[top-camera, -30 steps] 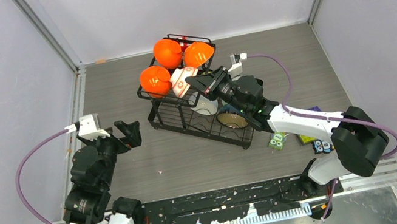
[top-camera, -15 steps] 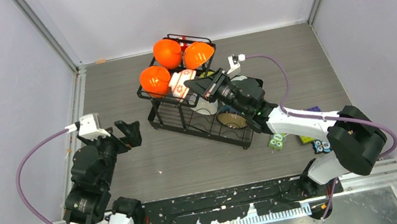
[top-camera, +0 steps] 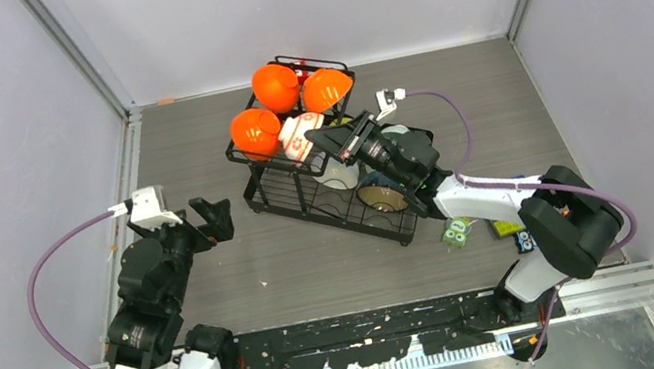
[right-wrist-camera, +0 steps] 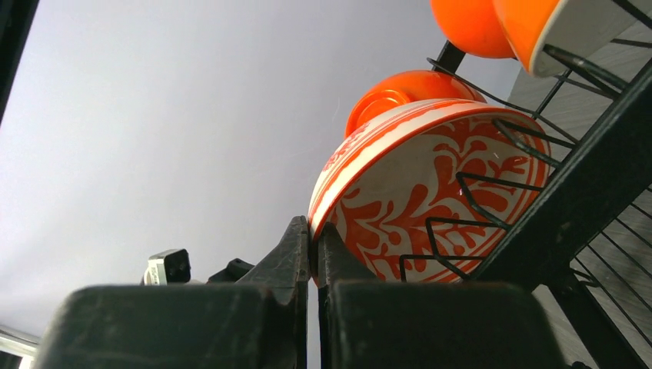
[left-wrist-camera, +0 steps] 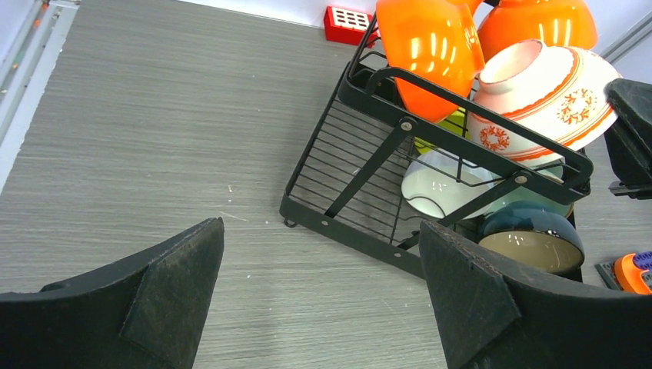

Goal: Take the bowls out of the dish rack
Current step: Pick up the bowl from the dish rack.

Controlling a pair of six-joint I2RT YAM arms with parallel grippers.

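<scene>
The black wire dish rack stands mid-table. Its upper basket holds three orange bowls and a white bowl with red pattern. A plain white bowl and a dark bowl with tan inside sit on the lower tier. My right gripper is shut on the rim of the patterned bowl, which still rests in the upper basket. My left gripper is open and empty, left of the rack; its view shows the patterned bowl and the dark bowl.
Owl cards and flat toy blocks lie on the table right of the rack, near my right arm. A small red block lies behind the rack. Walls close in the table on the left, right and back.
My right gripper has stayed on the patterned bowl's rim. The left arm has not moved.
</scene>
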